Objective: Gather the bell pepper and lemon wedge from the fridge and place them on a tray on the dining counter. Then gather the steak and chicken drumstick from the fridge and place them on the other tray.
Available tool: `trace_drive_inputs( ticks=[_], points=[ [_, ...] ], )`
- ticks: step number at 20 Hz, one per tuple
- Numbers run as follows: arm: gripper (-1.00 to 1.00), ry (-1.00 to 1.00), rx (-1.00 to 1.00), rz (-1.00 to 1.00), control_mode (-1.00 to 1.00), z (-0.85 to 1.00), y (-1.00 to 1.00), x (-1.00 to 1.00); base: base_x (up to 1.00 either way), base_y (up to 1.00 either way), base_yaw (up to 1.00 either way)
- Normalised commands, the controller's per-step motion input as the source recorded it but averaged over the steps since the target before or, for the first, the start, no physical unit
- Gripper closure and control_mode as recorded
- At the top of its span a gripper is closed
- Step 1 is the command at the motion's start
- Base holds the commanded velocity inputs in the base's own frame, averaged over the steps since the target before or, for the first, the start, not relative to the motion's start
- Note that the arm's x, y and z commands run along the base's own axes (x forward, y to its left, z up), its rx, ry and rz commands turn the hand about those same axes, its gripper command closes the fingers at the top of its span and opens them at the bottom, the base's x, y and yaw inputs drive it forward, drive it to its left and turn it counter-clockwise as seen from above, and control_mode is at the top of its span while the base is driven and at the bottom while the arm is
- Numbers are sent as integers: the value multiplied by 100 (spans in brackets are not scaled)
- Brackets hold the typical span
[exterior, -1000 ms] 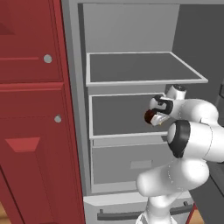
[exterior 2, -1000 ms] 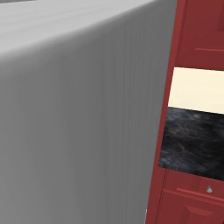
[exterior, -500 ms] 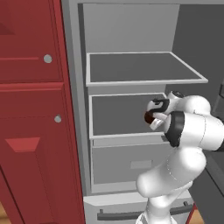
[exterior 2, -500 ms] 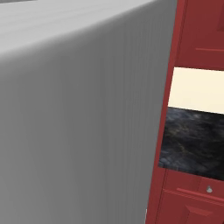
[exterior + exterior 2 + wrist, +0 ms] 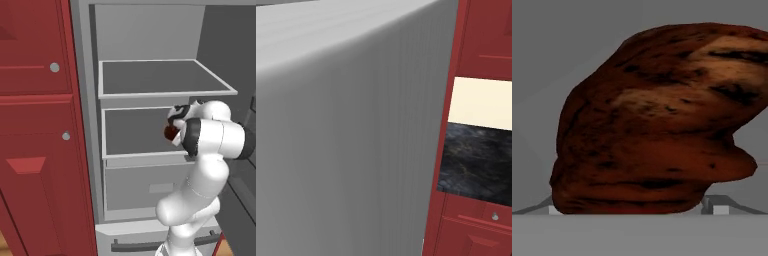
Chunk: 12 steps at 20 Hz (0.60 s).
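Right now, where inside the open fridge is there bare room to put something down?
The upper shelf looks bare from edge to edge. The shelf below is free on its left side; its right end is crowded by the gripper and a dark reddish-brown food piece.

Hand camera close on steak (image 5: 652,125)

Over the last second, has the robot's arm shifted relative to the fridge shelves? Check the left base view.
Yes. The arm has swung left, deeper into the fridge: its big white joint now overlaps the right end of the middle shelf, below the top shelf.
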Motion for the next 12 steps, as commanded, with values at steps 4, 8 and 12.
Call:
trace_drive_inputs(
  ticks=[4,8,12],
  points=[
    [100,-2,0,1,-100,-23,2,10,0,0,0],
    [100,-1,-2,0,-100,-29,23,-3,0,0,0],
    [100,-5,-5,4,-100,-22,46,-44,0,0,0]
  ],
)
